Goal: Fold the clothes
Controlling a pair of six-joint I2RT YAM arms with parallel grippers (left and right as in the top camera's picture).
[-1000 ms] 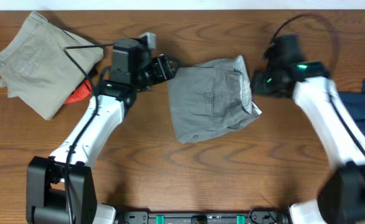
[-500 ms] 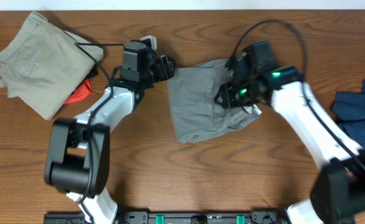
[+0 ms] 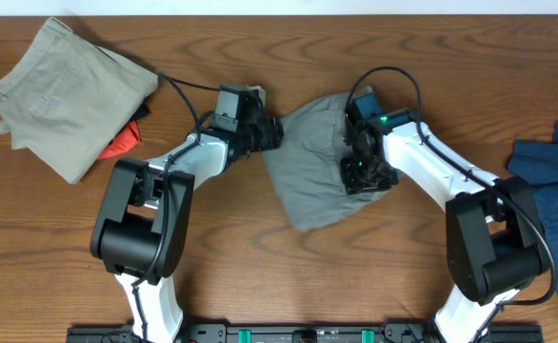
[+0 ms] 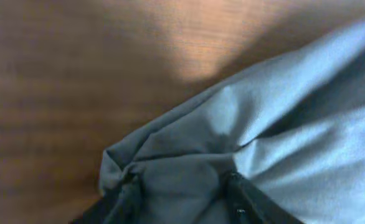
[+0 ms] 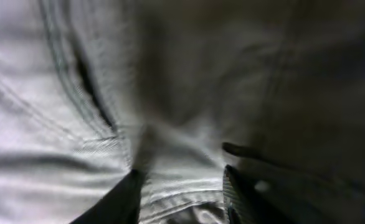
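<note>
shorts (image 3: 308, 176) centre, another pair (image 3: 60, 90) far left, garments (image 3: 550, 181) far right

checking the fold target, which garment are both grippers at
The grey shorts in the middle; the khaki shorts lie far left, the navy garments far right.

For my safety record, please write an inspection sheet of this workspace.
Surface: wooden table.
Job's things: grey shorts, crumpled, central, between both arms.
Clutter: khaki shorts far left, orange item at their edge; navy garments at right edge.
Grippers: left pincer and right pincer each have grey cloth between the fingers; grip unclear.
Cables: left cable and right cable, black, loop above arms.
Surroundings: pale strip beyond the far edge.
</note>
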